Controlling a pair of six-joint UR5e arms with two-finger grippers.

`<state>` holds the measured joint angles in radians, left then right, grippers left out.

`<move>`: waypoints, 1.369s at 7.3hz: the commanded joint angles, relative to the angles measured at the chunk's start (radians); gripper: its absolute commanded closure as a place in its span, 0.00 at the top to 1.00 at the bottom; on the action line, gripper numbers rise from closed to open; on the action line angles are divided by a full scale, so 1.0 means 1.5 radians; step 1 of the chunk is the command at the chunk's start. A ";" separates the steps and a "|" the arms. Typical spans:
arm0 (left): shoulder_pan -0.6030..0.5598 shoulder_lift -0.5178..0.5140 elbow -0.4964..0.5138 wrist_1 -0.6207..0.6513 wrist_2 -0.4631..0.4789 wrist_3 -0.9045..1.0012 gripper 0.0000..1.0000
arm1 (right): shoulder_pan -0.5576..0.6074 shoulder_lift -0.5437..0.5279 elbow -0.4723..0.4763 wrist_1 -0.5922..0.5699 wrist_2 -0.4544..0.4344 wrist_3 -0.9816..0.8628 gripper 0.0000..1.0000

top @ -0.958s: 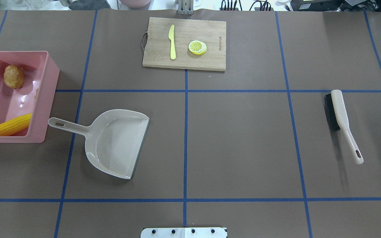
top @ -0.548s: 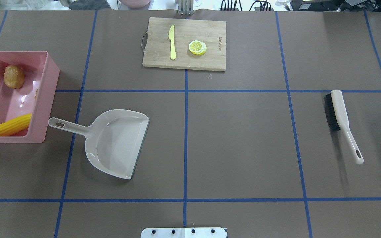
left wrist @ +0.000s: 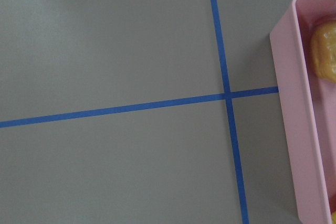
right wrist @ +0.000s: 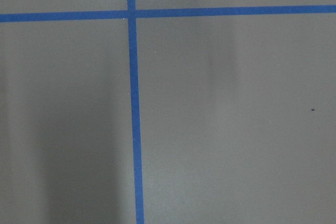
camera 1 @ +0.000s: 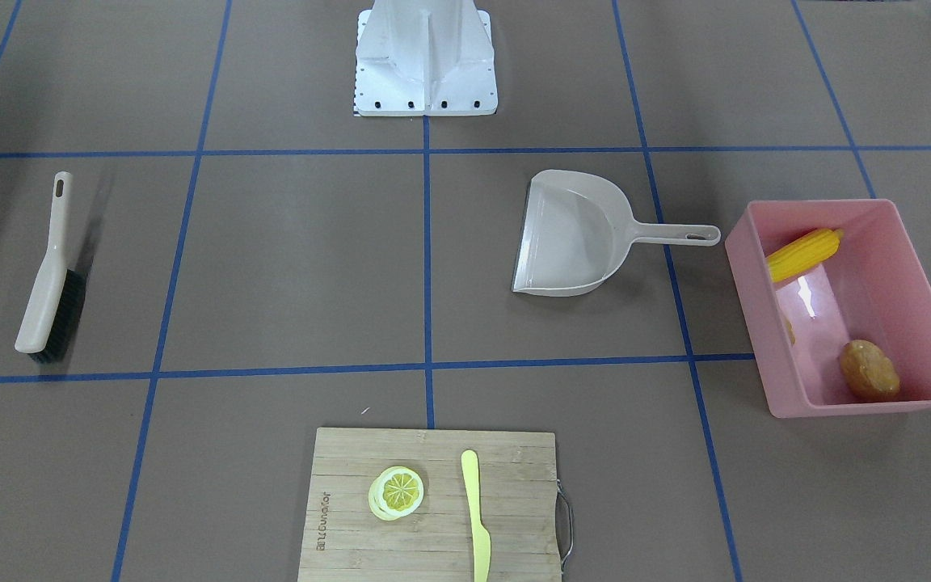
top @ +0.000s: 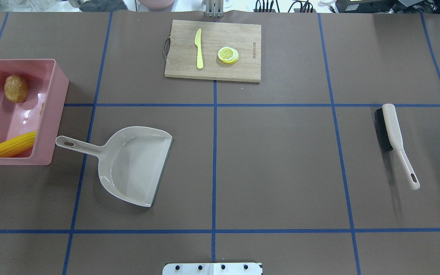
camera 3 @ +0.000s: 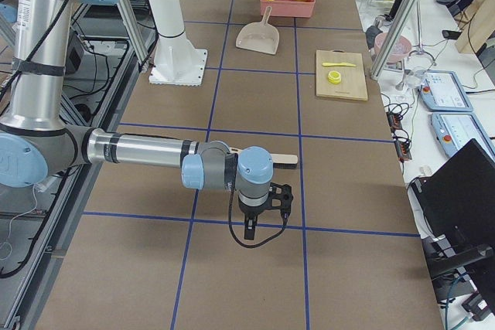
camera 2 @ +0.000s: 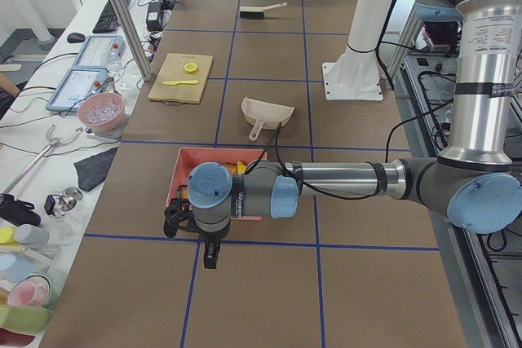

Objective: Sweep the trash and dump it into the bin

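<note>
Bin (top: 53,114) unmoved, just beside left pincer (camera 2: 210,260)

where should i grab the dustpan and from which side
Take the dustpan by its slim handle, from straight above, jaws across its width. The handle lies flat and juts out toward the pink bin, while the scoop looks too wide to pinch. The handle's tip sits close to the bin's wall, so gripping nearer the scoop probably leaves more room.
</note>
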<state>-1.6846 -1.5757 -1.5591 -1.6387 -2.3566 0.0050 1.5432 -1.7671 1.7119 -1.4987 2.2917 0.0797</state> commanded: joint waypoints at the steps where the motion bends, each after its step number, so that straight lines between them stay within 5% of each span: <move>1: 0.009 0.003 -0.001 -0.042 -0.003 -0.038 0.99 | 0.000 0.000 0.000 0.000 0.000 0.000 1.00; 10: 0.029 0.005 -0.004 -0.043 -0.035 -0.041 0.99 | 0.000 0.000 0.000 0.000 -0.001 0.000 1.00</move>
<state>-1.6408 -1.5678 -1.5668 -1.7033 -2.4101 -0.0574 1.5432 -1.7671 1.7119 -1.4987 2.2915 0.0798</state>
